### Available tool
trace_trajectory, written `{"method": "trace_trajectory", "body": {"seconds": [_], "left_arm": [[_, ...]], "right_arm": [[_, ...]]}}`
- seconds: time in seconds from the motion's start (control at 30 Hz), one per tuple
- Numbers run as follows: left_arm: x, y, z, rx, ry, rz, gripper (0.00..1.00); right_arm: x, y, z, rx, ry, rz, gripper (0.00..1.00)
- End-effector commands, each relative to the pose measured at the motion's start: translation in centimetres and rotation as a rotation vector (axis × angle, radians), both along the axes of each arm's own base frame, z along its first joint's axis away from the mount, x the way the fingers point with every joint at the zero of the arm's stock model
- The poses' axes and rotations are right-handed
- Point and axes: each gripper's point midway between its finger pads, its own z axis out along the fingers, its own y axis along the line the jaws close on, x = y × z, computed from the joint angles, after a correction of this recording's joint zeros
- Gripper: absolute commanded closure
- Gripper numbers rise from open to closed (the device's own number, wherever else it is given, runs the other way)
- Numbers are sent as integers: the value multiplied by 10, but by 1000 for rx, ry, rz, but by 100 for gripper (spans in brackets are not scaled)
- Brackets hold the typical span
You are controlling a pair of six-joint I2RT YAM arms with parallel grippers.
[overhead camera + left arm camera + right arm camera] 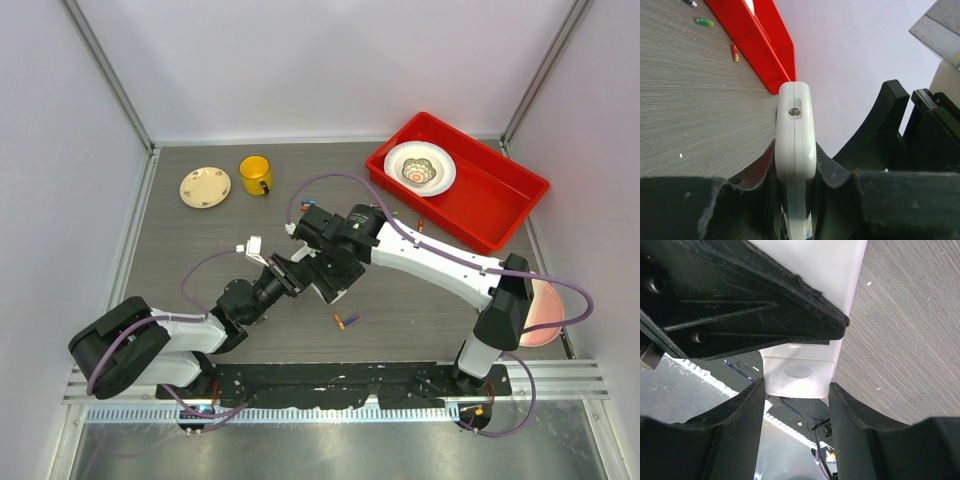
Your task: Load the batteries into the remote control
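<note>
Remote control (pixel 795 150) was found held near the middle of the desk (pixel 420 300), hidden under the two wrists in the overhead view. The left end effector (pixel 796 169) was pinching it edge-on across its thin faces. Its rounded end, with a small round hole, pointed toward 11 o'clock. The right end effector (pixel 796 387) came at the remote control from above. Its fingers (pixel 747 405) stood one at each long edge of the white body and looked flush against those edges, so it was gripping across the width. One black finger of the left end effector crossed the upper part of the right wrist view, lying over the remote control's flat face. A ribbed oval patch showed on that face near the end between the right fingers. Batteries (pixel 345 321) lay loose on the desk. One orange and one purple lay just beside each other at 6 o'clock from the held remote control. Others lay near the red tray's near wall at 2 o'clock, including one green (pixel 704 21) and one orange-red (pixel 734 52). The tray held a white bowl (pixel 419 168). A yellow mug (pixel 255 175) stood at 11 o'clock, with a cream saucer (pixel 205 186) just beside it. A pink plate (pixel 545 305) lay at 4 o'clock, partly behind the right arm.
</note>
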Motion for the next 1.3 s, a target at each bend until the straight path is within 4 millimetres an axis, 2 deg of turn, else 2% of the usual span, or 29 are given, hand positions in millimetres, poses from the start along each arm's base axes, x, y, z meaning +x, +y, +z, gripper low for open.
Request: {"method": "trace_trajectory", "body": {"seconds": [0.0, 0.5, 0.93, 1.27], "left_arm": [[-11, -4, 49, -141, -113, -58, 100], [-11, -5, 54, -155, -130, -61, 100], [-24, -18, 61, -186, -142, -166, 100], [-27, -13, 74, -223, -172, -162, 100]], "right_arm": [[5, -4, 8, 14, -47, 7, 99], [1, -18, 0, -38, -37, 17, 99], [12, -5, 3, -3, -66, -3, 99], [7, -9, -7, -24, -36, -3, 99]]}}
